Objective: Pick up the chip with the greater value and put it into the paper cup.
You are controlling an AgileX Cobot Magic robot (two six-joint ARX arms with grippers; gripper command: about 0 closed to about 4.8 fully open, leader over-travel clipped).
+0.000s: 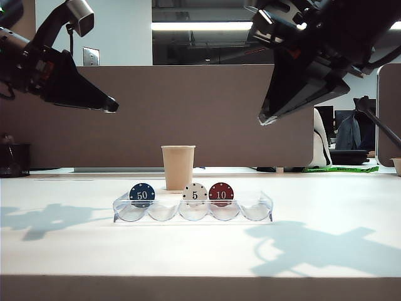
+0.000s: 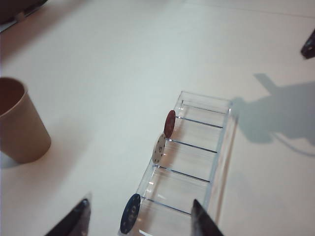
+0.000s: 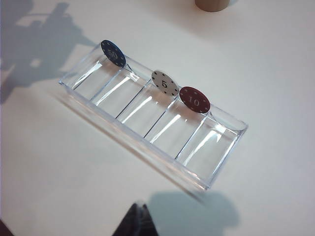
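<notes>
Left gripper (image 2: 138, 219), jaws wide and empty, hangs above the blue 50 chip (image 1: 142, 195), upright at the tray (image 1: 266, 204)'s end slot. Chip looks light, rigid, slick; pinch its flat faces. Right gripper (image 3: 138, 221) waits aloft, shut and empty.

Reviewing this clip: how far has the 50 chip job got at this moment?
Nothing is finished yet. The blue 50 chip stands on edge in the clear tray, and the paper cup sits behind it, no chip visible inside. In hand: the left end effector hangs open above the chip; the right end effector waits high at the right. Left: grasp, lift, drop into the cup.
</notes>
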